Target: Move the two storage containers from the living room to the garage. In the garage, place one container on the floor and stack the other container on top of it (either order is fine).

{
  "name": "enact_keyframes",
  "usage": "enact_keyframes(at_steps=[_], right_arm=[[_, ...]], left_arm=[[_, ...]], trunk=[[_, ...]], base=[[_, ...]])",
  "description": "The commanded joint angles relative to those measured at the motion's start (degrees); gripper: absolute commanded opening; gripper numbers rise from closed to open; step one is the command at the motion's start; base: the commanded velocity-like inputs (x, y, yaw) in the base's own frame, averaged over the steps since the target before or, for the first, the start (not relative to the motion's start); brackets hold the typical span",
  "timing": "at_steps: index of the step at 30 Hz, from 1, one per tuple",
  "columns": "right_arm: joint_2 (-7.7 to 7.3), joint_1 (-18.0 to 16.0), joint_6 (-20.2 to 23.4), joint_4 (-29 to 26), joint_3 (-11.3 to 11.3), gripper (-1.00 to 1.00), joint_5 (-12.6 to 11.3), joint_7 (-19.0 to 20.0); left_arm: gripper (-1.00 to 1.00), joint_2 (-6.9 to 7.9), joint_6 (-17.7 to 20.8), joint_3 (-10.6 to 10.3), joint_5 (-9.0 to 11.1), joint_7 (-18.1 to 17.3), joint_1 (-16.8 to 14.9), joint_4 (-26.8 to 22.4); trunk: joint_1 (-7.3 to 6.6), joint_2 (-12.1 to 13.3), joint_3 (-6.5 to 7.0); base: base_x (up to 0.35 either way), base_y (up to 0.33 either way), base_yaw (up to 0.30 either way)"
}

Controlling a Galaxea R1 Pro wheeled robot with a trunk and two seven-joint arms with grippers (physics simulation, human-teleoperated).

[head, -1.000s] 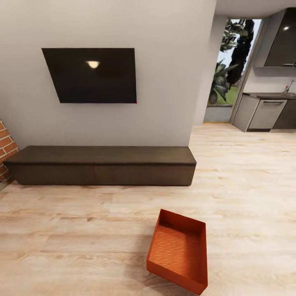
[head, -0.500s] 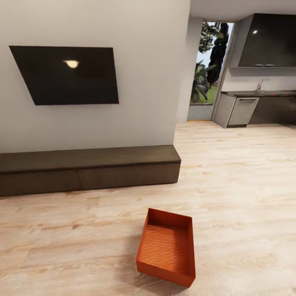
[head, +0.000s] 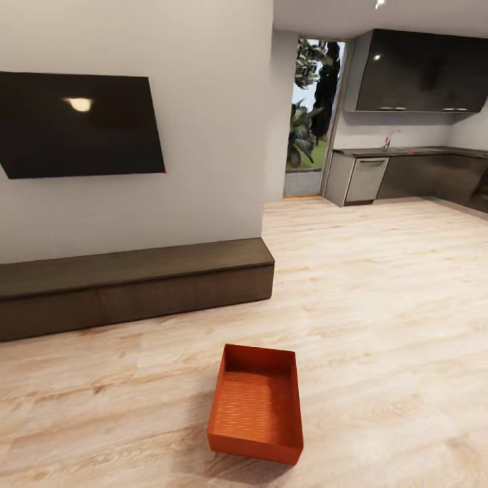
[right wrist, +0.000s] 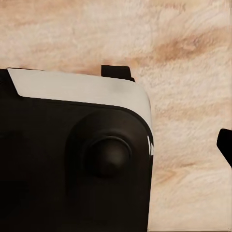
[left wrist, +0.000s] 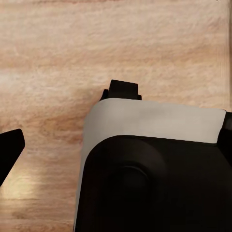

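Observation:
One orange-red storage container [head: 256, 404], open-topped and empty with a ribbed bottom, lies on the light wood-plank floor [head: 379, 325] of the living room, low in the head view and just right of centre. The garage is out of view. In the left wrist view my left gripper [left wrist: 118, 140] hangs over the planks with its dark fingertips [left wrist: 9, 150] wide apart and nothing between them. My right gripper [right wrist: 116, 145] shows one dark fingertip [right wrist: 225, 144] at the picture's far edge, also over bare planks. Both look down past the robot's white and black body [left wrist: 154, 159].
A low dark cabinet [head: 129, 285] runs along the white wall under a wall TV [head: 78, 125], beyond the container on the left. Right of the wall's corner the plank floor opens toward a kitchen with dark cupboards [head: 420, 71], a counter [head: 407, 173] and a glass door [head: 308, 115].
The camera has swung to the right: the TV, cabinet and container sit further left in the picture and more of the kitchen shows. The container itself lies where it was.

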Motion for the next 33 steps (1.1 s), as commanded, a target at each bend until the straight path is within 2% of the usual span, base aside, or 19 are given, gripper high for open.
enact_keyframes(at_steps=[1, 24, 33], right_arm=[[0.05, -0.1, -0.2, 0.1, 0.5, 1.0, -0.5, -0.1], [0.06, -0.1, -0.2, 0.1, 0.5, 1.0, -0.5, -0.1], [0.07, -0.1, -0.2, 0.1, 0.5, 1.0, -0.5, -0.1]], left_arm=[[1.0, 0.0, -0.2, 0.0, 0.4, 0.0, 0.0, 0.0], [1.0, 0.0, -0.2, 0.0, 0.4, 0.0, 0.0, 0.0], [1.0, 0.0, -0.2, 0.0, 0.4, 0.0, 0.0, 0.0]], trunk=[[-0.01, 0.0, -0.05], [-0.01, 0.0, -0.05], [-0.01, 0.0, -0.05]], base=[[0.057, 0.015, -0.234], [0.25, 0.151, -0.023], [0.038, 0.007, -0.206]])
